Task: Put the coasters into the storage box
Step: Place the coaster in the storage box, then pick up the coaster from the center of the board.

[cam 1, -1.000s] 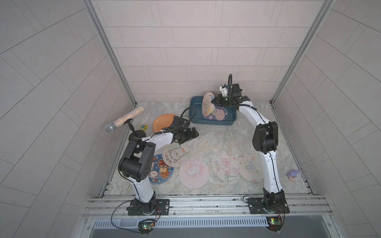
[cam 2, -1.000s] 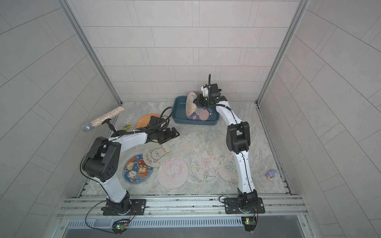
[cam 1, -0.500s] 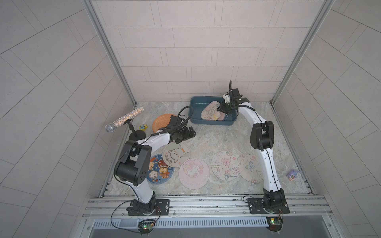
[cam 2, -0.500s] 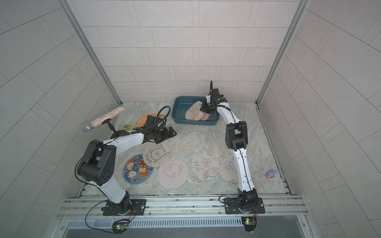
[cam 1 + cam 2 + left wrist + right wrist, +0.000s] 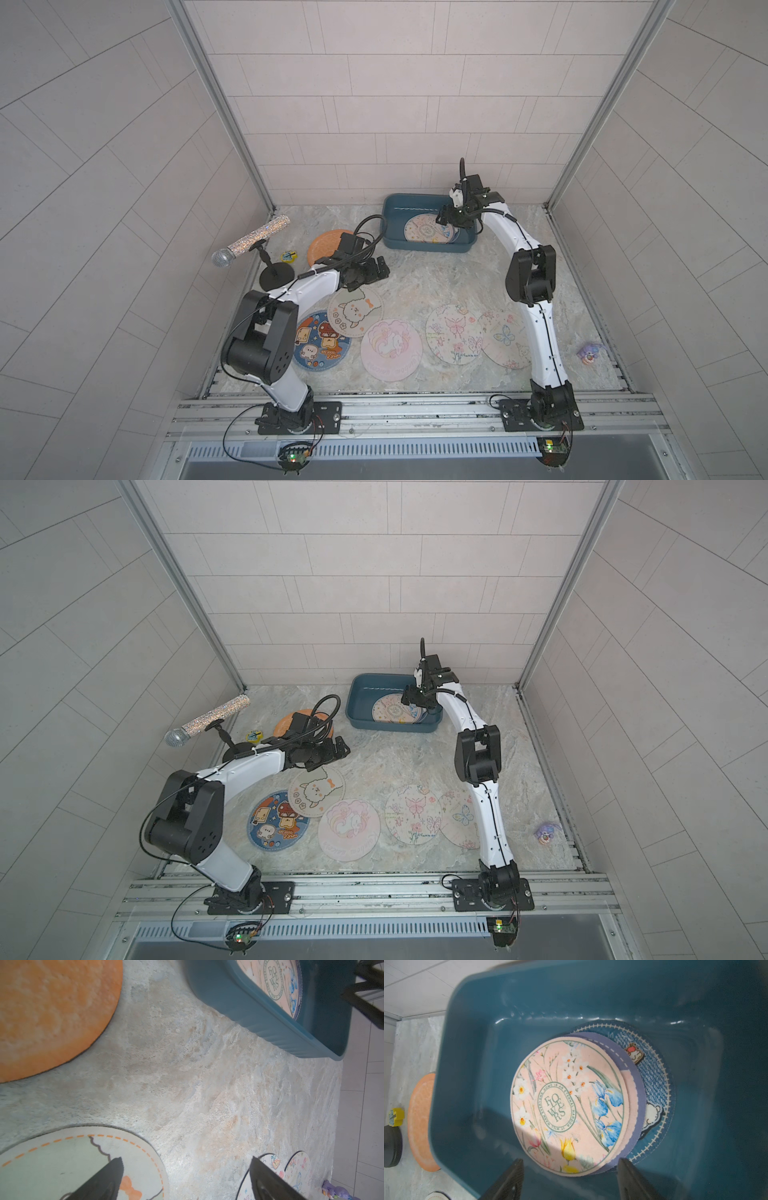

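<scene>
Marbled counter (image 5: 415, 282) holds six loose coasters (image 5: 390, 349) yet; our right hand (image 5: 570, 1160), shut on the floral coaster (image 5: 566, 1105) a second ago, now stands parted and empty, that disc lying flat atop the stack in the storage box (image 5: 477, 1064). Our left hand (image 5: 186, 1158) gapes wide, holding nothing.

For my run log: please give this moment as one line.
right tool: open over storage box | floral coaster: flat atop stack inside | left tool: open, empty

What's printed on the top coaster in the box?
Top coaster: flowers on pale pink, clearest in the right wrist view.
</scene>
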`<state>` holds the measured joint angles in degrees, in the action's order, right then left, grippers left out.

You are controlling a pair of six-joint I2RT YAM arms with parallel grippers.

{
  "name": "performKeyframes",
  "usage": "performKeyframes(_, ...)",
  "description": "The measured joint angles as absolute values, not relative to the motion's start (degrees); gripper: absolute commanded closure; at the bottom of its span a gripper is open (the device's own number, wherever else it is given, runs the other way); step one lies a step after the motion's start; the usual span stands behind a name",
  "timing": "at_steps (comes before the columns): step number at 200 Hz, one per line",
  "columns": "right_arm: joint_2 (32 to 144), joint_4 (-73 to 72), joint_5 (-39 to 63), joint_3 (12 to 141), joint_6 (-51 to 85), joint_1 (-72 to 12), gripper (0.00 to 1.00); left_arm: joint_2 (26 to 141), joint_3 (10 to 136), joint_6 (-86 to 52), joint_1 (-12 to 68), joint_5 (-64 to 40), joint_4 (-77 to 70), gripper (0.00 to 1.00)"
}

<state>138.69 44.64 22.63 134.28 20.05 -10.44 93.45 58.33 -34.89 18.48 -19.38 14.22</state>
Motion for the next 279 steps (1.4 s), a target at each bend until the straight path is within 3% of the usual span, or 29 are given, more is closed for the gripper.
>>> performKeyframes(43,129.32,43.99,25.15,126.19,18.83,-13.30,0.25,89.78,55.48,-34.89,16.69,-17.43,16.47,0.00)
performKeyframes(113,115.63,36.18,31.07,101.21,19.77,-23.86,0.24,80.40,49.60,-34.46,12.97,-10.09,24.21,0.02)
performKeyframes(177,114.78,30.52,34.37,90.67,21.56,-32.53,0.23,78.00,45.41,-34.68,10.61,-5.10,30.02,0.10)
performKeyframes(279,119.70,26.57,34.65,90.89,22.76,-38.02,0.22,80.38,44.31,-35.20,10.02,-4.27,30.79,0.18)
